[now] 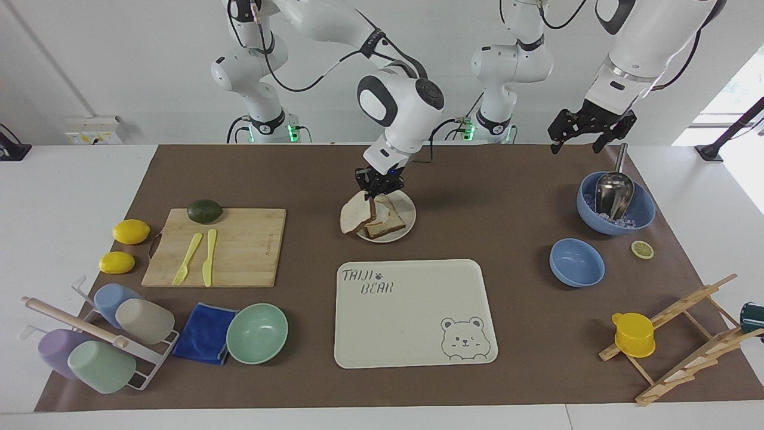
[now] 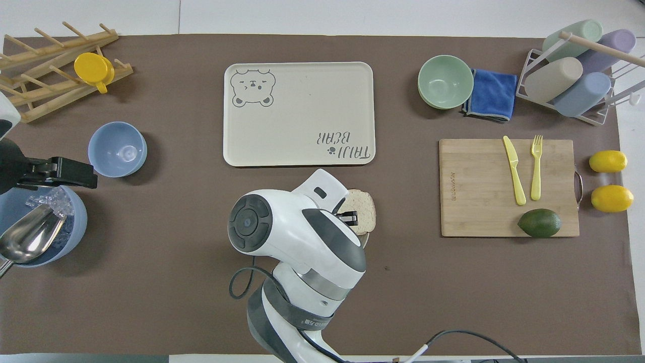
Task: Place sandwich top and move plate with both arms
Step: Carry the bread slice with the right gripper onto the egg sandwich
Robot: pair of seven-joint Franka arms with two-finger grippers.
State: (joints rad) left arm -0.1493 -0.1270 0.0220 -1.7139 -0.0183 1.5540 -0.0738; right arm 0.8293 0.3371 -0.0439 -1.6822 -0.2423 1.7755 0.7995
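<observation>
The right claw [image 1: 378, 186] is closed on the sandwich top [image 1: 357, 215], which hangs tilted under it, over the plate [image 1: 408, 224]. The left claw [image 1: 588, 132] waits with fingers apart above the ice bowl [image 1: 641, 214].

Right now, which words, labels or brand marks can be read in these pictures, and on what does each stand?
"TAIJI BEAR", with a paw mark, on the cream tray, in the corner diagonally across from its bear face.
Small mark along one edge of the cutting board: too small to read.
Grey band lettering on the right arm in the overhead view: too blurred to read.
Nothing else legible.
</observation>
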